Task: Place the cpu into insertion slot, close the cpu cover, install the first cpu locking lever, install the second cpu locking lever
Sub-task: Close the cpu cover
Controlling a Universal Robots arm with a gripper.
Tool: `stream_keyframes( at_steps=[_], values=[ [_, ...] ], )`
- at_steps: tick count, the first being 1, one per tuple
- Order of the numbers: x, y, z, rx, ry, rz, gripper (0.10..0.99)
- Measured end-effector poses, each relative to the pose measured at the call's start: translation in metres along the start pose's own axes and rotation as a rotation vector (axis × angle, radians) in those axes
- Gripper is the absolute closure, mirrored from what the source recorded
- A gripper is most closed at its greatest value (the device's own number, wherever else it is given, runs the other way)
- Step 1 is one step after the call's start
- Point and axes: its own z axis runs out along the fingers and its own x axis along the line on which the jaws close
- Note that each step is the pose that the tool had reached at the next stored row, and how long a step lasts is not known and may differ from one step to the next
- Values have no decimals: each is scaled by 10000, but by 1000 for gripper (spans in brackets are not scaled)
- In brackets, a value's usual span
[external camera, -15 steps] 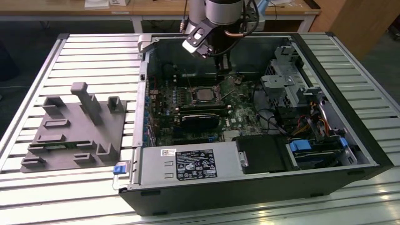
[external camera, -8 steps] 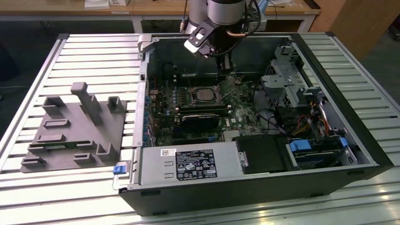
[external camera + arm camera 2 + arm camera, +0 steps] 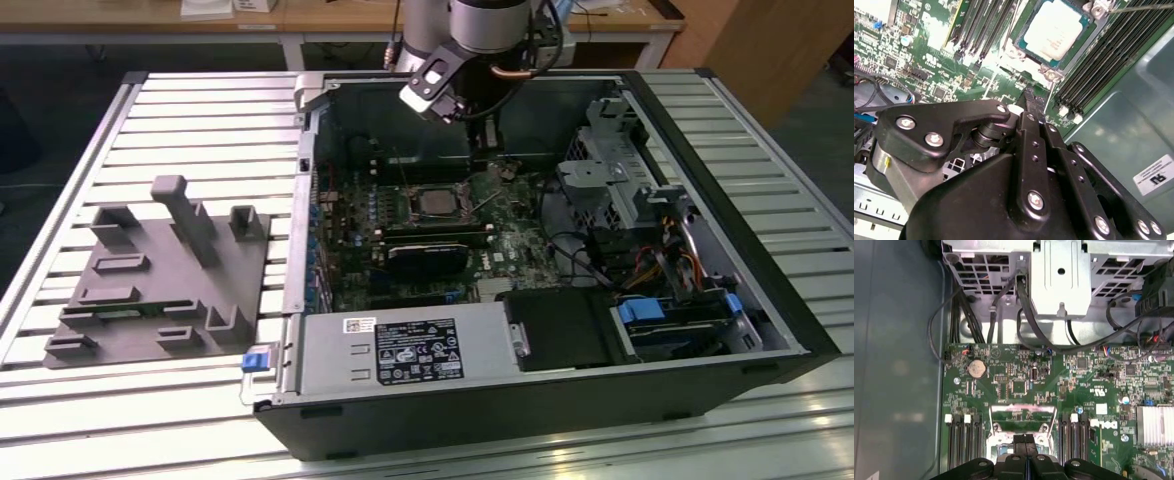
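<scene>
The cpu [image 3: 1053,29] lies flat in the insertion slot [image 3: 1051,74] on the green motherboard [image 3: 514,250], its pale metal top showing. In the exterior view the cpu [image 3: 434,203] sits mid-board. The cpu cover [image 3: 1023,405], a silvery frame with a cut-out middle, stands tilted up at the slot's edge. A thin wire locking lever [image 3: 1141,6] sticks out beside the slot. My gripper [image 3: 1025,439] is shut with nothing between its fingers, hovering above the cover's edge. From outside, the gripper [image 3: 487,132] hangs over the back of the board, a little beyond the slot.
The open computer case wall [image 3: 314,190] surrounds the board. A metal drive cage [image 3: 607,170] with cables [image 3: 979,325] lies on the exterior view's right. Memory slots [image 3: 1104,60] flank the socket. A power supply [image 3: 400,350] sits in front. A grey fixture block [image 3: 154,270] rests on the table.
</scene>
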Motion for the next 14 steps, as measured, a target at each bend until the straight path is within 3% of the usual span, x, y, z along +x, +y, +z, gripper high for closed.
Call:
stream_keyframes(
  at_steps=[14],
  values=[
    [2, 221, 20, 35, 0, -1, 980]
  ],
)
